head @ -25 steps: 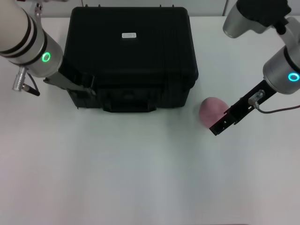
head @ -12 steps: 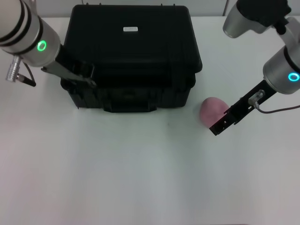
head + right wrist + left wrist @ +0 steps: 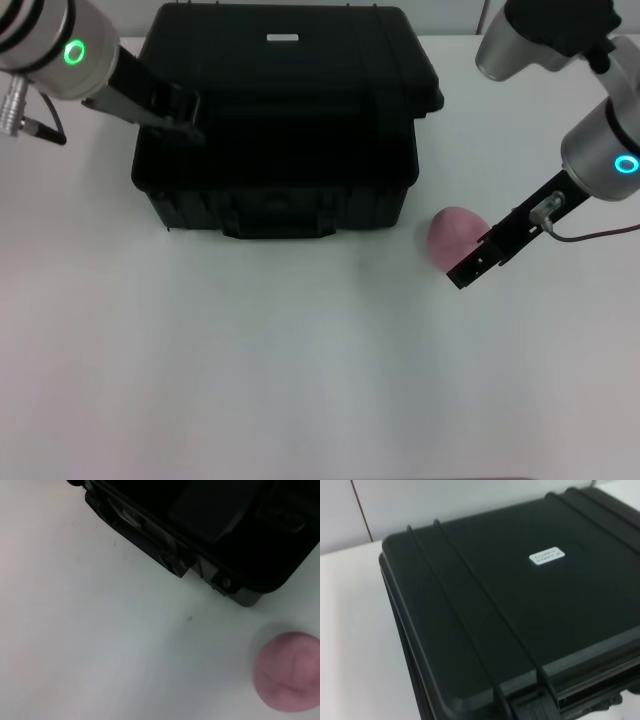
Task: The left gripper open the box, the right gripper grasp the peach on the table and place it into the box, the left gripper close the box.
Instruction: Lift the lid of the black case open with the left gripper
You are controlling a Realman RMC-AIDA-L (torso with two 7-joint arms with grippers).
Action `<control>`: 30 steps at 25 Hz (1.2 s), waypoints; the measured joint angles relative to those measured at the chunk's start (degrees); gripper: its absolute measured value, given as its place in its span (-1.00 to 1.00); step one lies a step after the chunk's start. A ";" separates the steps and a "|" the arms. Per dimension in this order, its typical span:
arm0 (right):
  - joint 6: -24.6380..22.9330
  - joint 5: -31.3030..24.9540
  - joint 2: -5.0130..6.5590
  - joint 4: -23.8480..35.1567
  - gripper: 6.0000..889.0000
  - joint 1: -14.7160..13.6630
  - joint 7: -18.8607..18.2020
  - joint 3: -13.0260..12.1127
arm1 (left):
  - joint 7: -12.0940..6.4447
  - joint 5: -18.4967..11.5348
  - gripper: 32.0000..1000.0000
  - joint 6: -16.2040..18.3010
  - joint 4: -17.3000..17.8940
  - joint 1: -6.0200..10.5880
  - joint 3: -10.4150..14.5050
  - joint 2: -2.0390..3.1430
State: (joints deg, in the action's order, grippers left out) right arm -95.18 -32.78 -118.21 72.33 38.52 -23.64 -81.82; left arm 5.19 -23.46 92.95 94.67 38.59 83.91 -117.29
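The box [image 3: 275,120] sits at the table's far side, its lid now lifted clear of the base since a moment ago; the left gripper [image 3: 185,112], clamped on the lid's left edge, has risen; the peach [image 3: 455,236] waits beside the right gripper [image 3: 468,270], grip unreadable.

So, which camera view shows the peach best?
The right wrist view: the peach fills a large area there, with its crease visible, lying on the table. The head view shows it small and partly hidden, beside the right hand. The left wrist view shows none of it.
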 joint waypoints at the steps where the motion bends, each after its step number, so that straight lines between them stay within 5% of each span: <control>1: 0.00 0.00 0.00 0.00 0.94 0.01 0.00 0.00 | -0.13 0.00 -0.28 0.14 0.27 0.15 -0.31 0.01; 30: 0.17 0.21 0.18 -2.99 0.94 1.63 0.09 0.00 | -5.86 0.79 -0.28 2.06 1.95 6.17 -10.59 0.04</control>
State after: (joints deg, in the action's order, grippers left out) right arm -95.01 -32.58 -118.03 69.35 40.15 -23.55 -81.82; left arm -0.67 -22.67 95.01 96.62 44.76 73.32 -117.25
